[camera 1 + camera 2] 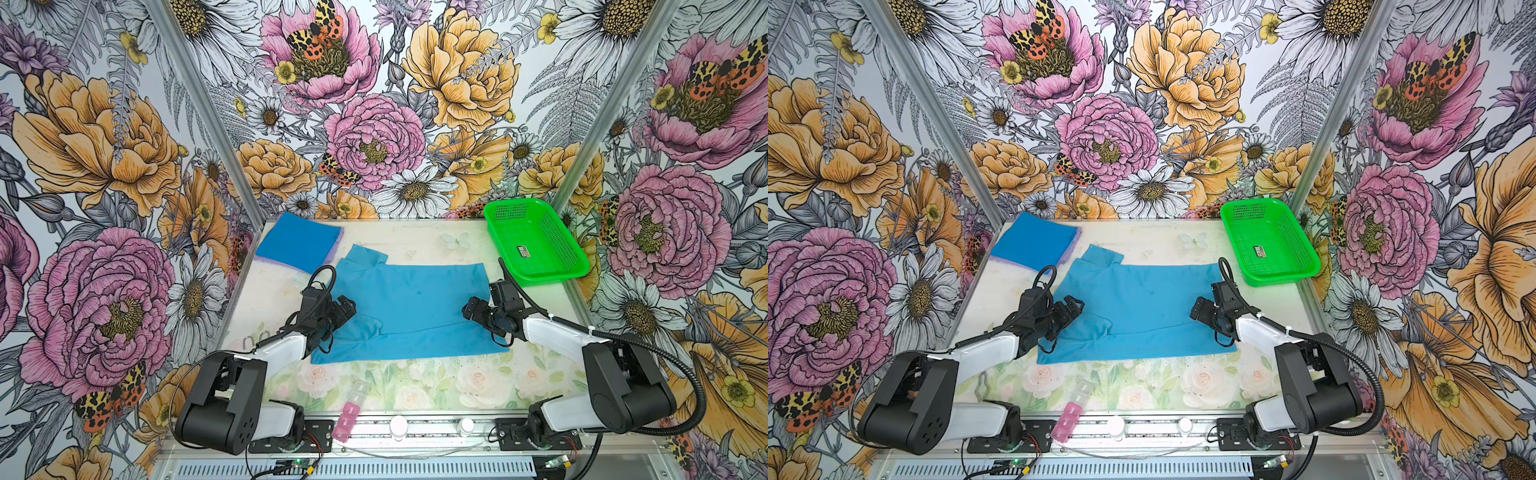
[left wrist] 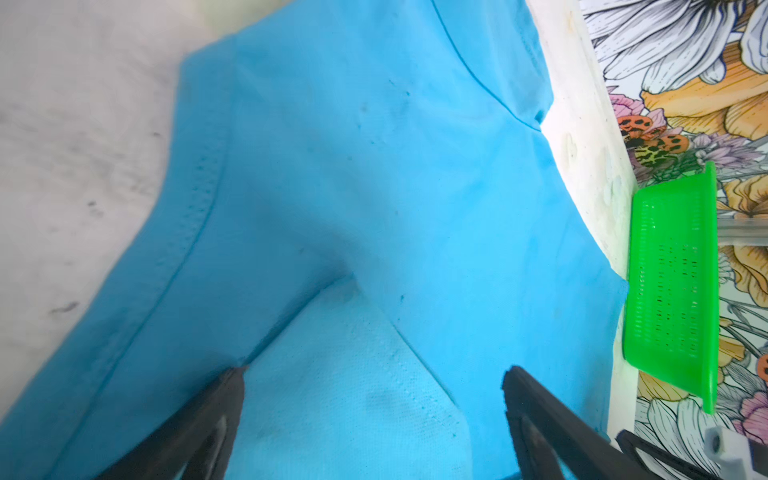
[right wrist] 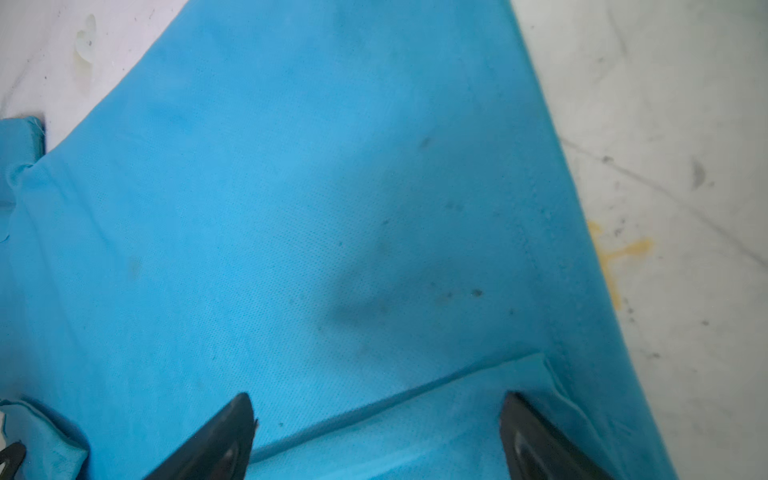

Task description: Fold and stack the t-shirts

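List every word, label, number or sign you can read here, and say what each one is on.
No text in any view is clear enough to quote.
Sticker inside the green basket: it carries print, but it is too small to read.
Pink pill box: any letters on its lids are blurred.
Teal shirt and folded stack: no print or tag shows.

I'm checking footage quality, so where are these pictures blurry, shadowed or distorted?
Both top views: sharp, evenly lit, strong wide-angle perspective. Left wrist view: teal t-shirt slightly soft, green basket overbright. Right wrist view: weave crisp mid-frame, faint shadow ahead of the right hand, fingertips blurred.
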Controlling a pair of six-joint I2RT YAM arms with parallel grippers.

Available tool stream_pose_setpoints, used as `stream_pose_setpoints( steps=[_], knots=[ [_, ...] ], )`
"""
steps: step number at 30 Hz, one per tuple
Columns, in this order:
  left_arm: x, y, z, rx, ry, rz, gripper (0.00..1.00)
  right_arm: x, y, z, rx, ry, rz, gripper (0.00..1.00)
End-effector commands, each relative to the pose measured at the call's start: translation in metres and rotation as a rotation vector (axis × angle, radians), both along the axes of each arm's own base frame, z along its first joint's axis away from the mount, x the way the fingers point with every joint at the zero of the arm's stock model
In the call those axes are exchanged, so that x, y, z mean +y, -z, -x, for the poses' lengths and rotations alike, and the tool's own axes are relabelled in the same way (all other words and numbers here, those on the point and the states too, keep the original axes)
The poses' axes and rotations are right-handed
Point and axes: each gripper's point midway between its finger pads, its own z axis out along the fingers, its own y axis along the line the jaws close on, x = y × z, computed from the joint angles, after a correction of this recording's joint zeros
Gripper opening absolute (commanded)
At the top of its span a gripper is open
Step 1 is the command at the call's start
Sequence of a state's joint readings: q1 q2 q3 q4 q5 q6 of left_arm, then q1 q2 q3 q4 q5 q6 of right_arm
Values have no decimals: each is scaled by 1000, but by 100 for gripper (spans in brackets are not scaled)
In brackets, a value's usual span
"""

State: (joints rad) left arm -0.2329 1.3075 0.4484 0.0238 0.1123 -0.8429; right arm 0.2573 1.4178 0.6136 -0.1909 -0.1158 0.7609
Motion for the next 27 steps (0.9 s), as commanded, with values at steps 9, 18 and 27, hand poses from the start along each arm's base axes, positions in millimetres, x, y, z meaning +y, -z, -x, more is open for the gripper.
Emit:
stream_pose_setpoints(
  steps=[9, 18, 27],
  knots=[
    [38, 12, 67, 118, -129, -110, 99, 8, 27, 78, 151, -25, 13, 96],
    [20, -47, 29, -44, 17, -104, 99, 10, -34, 42, -5, -75, 68, 98],
    [14, -96, -48, -135, 162, -124, 99, 6, -67, -52, -86, -145, 160, 98]
  ],
)
